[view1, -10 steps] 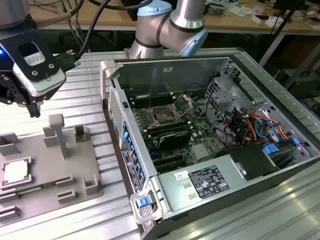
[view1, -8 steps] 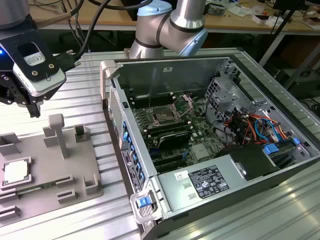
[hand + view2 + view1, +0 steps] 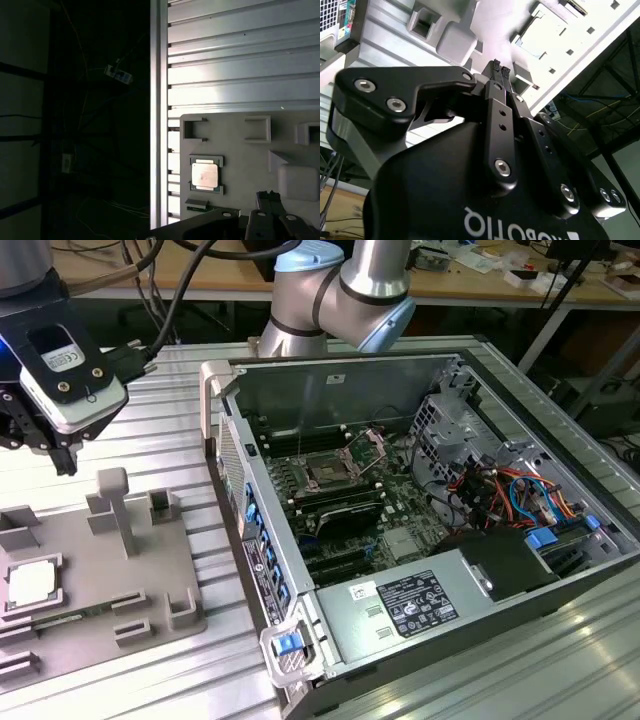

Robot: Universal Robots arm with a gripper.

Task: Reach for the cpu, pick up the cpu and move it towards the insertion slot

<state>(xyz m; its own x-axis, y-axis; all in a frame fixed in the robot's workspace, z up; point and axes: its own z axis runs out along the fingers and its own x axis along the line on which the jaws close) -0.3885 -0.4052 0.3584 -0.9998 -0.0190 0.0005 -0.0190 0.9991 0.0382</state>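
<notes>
The cpu (image 3: 30,583) is a pale square chip lying flat in a pocket of the grey tray (image 3: 110,575) at the exterior view's left. It also shows in both wrist views (image 3: 205,175) (image 3: 543,32). My gripper (image 3: 60,455) hangs above the tray's far end, well clear of the chip. Its black fingertips (image 3: 496,67) sit together with nothing between them, so it is shut. The insertion slot (image 3: 327,472) is a dark square socket with a silver frame, inside the open computer case.
The open computer case (image 3: 262,570) stands to the exterior view's right of the tray, its wall between the tray and the socket. Upright grey blocks (image 3: 112,502) rise from the tray. The ribbed metal table (image 3: 240,60) ends at an edge (image 3: 159,125) near the chip.
</notes>
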